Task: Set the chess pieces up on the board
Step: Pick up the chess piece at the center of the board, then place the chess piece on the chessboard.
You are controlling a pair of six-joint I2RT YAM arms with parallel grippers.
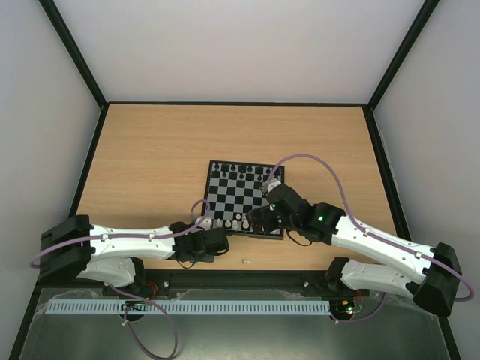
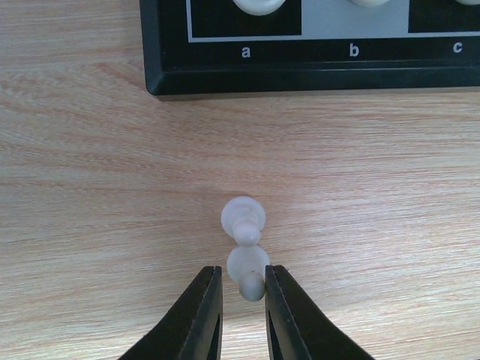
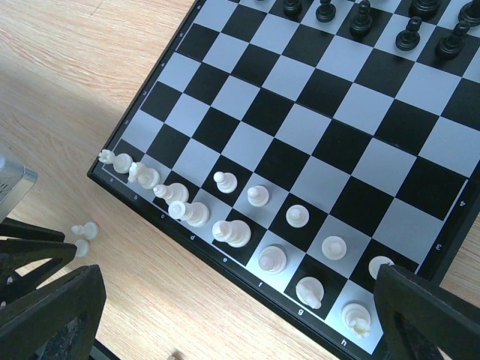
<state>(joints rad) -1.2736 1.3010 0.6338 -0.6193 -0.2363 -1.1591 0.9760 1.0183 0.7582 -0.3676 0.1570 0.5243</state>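
Note:
The board [image 1: 241, 196] lies mid-table, with black chess pieces [image 3: 360, 19] along its far rows. White pieces [image 3: 232, 232] fill the near row, and several white pawns [image 3: 297, 216] stand ahead of them. Two white pawns stand on the wood just off the board's a-corner [image 2: 195, 75]. My left gripper [image 2: 244, 274] straddles the nearer pawn [image 2: 249, 264], its jaws narrow. The right finger [image 2: 289, 322] touches the pawn and a slim gap shows on the left. The farther pawn [image 2: 242, 217] stands free. My right gripper [image 3: 240, 322] hangs wide open and empty over the board's near edge.
A tiny pale object [image 1: 245, 261] lies on the wood between the two arms, near the table's front edge. Black frame posts and white walls [image 1: 45, 150] enclose the table. Both arms converge at the board's near side, with the left gripper [image 1: 216, 241] and the right gripper [image 1: 264, 217] close together.

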